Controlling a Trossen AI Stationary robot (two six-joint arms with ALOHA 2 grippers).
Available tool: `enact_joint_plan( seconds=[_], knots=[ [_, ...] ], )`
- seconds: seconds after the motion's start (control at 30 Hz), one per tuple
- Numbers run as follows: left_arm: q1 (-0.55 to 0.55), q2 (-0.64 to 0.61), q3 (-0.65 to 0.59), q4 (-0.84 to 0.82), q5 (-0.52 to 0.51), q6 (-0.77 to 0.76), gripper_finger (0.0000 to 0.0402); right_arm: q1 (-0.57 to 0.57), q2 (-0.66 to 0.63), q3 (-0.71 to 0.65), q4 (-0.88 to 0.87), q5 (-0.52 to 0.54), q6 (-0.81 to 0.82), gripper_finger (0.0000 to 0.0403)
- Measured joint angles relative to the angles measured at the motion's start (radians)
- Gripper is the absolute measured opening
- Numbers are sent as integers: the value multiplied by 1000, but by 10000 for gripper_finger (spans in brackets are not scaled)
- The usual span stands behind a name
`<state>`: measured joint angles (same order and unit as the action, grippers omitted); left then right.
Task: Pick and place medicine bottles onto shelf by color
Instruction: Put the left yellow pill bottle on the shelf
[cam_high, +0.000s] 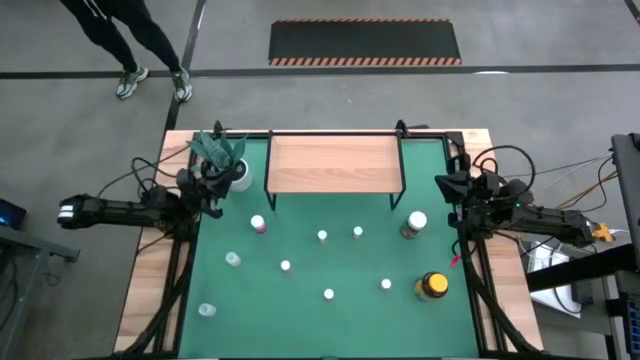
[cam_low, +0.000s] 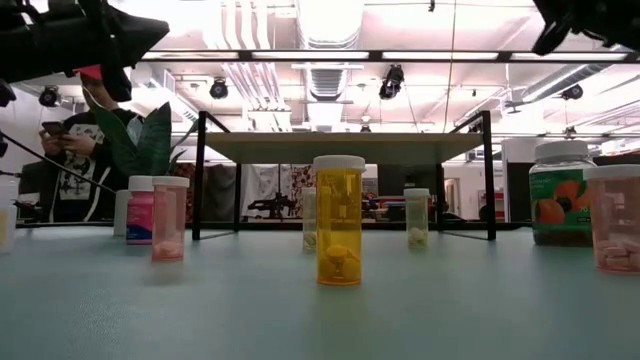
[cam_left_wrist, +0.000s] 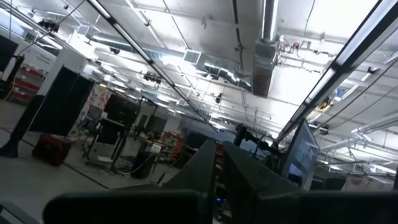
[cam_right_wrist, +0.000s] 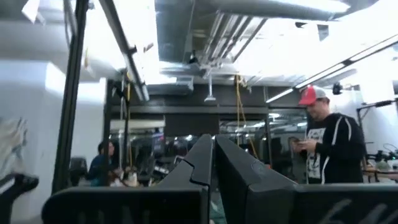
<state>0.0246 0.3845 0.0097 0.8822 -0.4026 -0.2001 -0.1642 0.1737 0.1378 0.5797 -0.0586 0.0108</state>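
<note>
The shelf (cam_high: 335, 165) stands on black legs at the far side of the green mat (cam_high: 300, 320), its light-wood top bare. Several small white-capped bottles stand upright on the mat, among them a pink one (cam_high: 258, 224) and an orange one (cam_low: 339, 220). A greenish white-lidded jar (cam_high: 414, 224) and a dark yellow-lidded jar (cam_high: 432, 286) stand at the right. My left gripper (cam_left_wrist: 219, 168) is shut, tipped upward at the mat's left edge (cam_high: 212, 198). My right gripper (cam_right_wrist: 213, 168) is shut too, tipped upward at the mat's right edge (cam_high: 448, 188). Neither holds anything.
A white pot with a green plant (cam_high: 225, 160) stands at the far left, close to my left gripper. A black frame (cam_high: 180, 270) runs along the mat's sides. A person (cam_high: 130, 40) stands beyond the table's far left corner.
</note>
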Motion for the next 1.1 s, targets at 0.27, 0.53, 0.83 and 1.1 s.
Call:
enact_joint_plan(
  seconds=[0.27,0.53,0.83,1.1],
  knots=[
    [0,8,0,0,-4,55,11,1,185,146,0,-110,-38,9],
    [0,-2,0,101,-6,101,11,8,372,328,-151,-135,-74,9],
    [0,-9,0,211,-6,267,11,138,553,525,-279,-121,-137,9],
    [0,-6,0,209,-6,269,11,232,706,697,-383,-47,-143,9]
  ],
)
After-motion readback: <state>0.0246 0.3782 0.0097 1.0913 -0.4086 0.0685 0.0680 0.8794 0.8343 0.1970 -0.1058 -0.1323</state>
